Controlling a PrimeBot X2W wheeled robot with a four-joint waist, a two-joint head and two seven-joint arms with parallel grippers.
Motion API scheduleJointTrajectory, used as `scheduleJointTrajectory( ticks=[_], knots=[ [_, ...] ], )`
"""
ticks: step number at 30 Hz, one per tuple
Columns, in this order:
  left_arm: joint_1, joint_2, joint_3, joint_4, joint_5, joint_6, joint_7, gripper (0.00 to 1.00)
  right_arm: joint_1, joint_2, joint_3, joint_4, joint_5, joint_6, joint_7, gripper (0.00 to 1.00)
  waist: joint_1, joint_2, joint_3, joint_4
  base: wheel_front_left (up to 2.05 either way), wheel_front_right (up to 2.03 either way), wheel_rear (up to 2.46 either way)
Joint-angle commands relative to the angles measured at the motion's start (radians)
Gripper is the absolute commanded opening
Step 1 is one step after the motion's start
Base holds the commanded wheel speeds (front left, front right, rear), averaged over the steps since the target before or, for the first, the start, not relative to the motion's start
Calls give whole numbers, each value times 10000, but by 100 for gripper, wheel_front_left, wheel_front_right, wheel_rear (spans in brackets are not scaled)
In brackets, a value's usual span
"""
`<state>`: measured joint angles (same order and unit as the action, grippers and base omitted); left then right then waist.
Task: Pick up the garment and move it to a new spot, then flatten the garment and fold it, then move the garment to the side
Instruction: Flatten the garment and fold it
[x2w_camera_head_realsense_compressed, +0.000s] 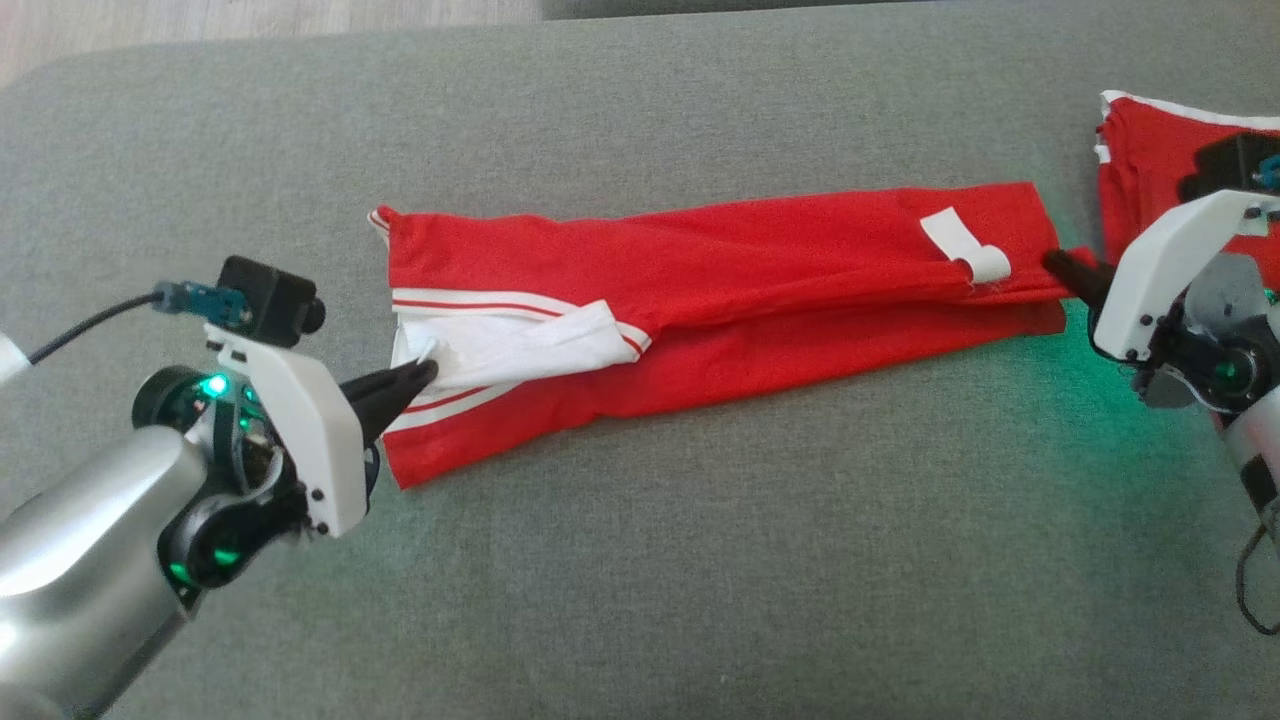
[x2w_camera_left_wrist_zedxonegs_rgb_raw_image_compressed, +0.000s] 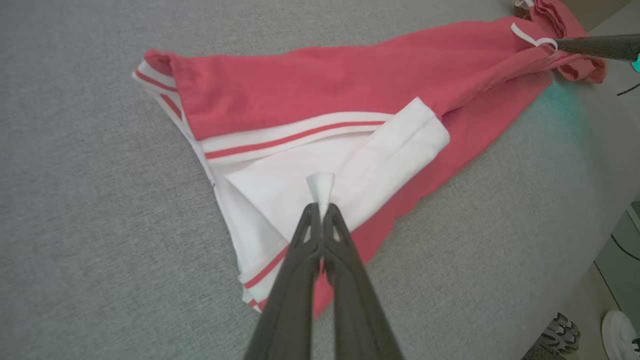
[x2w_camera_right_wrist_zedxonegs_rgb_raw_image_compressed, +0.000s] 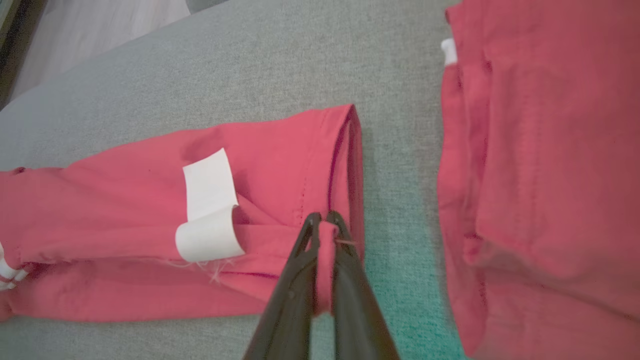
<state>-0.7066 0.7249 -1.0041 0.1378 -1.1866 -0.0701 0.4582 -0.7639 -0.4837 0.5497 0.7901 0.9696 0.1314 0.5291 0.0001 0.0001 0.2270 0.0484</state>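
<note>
The garment (x2w_camera_head_realsense_compressed: 720, 270) is red with white striped trim and a white inner flap, stretched long across the grey cushion. My left gripper (x2w_camera_head_realsense_compressed: 425, 372) is shut on a pinch of the white flap at its left end; the left wrist view shows a white tuft (x2w_camera_left_wrist_zedxonegs_rgb_raw_image_compressed: 320, 187) sticking out past the closed gripper (x2w_camera_left_wrist_zedxonegs_rgb_raw_image_compressed: 320, 210). My right gripper (x2w_camera_head_realsense_compressed: 1062, 266) is shut on the red hem at the right end, with a red fold (x2w_camera_right_wrist_zedxonegs_rgb_raw_image_compressed: 325, 240) clamped between its fingers (x2w_camera_right_wrist_zedxonegs_rgb_raw_image_compressed: 345, 235). A white label (x2w_camera_right_wrist_zedxonegs_rgb_raw_image_compressed: 210, 205) curls up near that end.
A second red garment (x2w_camera_head_realsense_compressed: 1150, 160) with white trim lies folded at the far right, close behind my right arm, also large in the right wrist view (x2w_camera_right_wrist_zedxonegs_rgb_raw_image_compressed: 545, 175). The grey cushion (x2w_camera_head_realsense_compressed: 700, 560) spreads wide in front. Shoes (x2w_camera_left_wrist_zedxonegs_rgb_raw_image_compressed: 600, 330) stand on the floor beyond its edge.
</note>
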Motion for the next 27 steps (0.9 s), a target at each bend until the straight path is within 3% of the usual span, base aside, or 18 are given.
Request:
scheduleJointTrajectory(
  ticks=[1, 2, 7, 11, 21, 27],
  knots=[
    [-222, 462, 418, -183, 166, 64, -47, 81, 146, -124, 25, -81, 26, -7, 76, 100, -1, -1, -25, -33, 0, 0, 0],
    [-215, 425, 421, -155, 226, 99, -137, 100, 139, -88, -13, -7, 20, -7, 85, 100, -1, -1, -51, -47, 0, 0, 0],
    [-245, 202, 631, 0, 471, 321, -828, 100, 11, 6, -266, 64, -9, -7, -300, 100, -1, -1, -207, -104, 0, 0, 0],
    [-342, -212, 1221, 288, 803, 806, -2287, 100, -190, 159, -620, -196, -5, -7, -1227, 100, -1, -1, -395, -164, 0, 0, 0],
    [189, -1387, 2550, 1051, 1356, 1802, -6341, 100, 38, 801, -998, -1313, -905, -7, -5023, 100, -1, -1, -1003, -247, 0, 0, 0],
    [1124, -2025, 3195, 1215, 2076, 2292, -7171, 100, 867, 1511, -1187, -1709, -1980, -7, -7010, 100, -1, -1, -1353, -281, 0, 0, 0]
  ],
)
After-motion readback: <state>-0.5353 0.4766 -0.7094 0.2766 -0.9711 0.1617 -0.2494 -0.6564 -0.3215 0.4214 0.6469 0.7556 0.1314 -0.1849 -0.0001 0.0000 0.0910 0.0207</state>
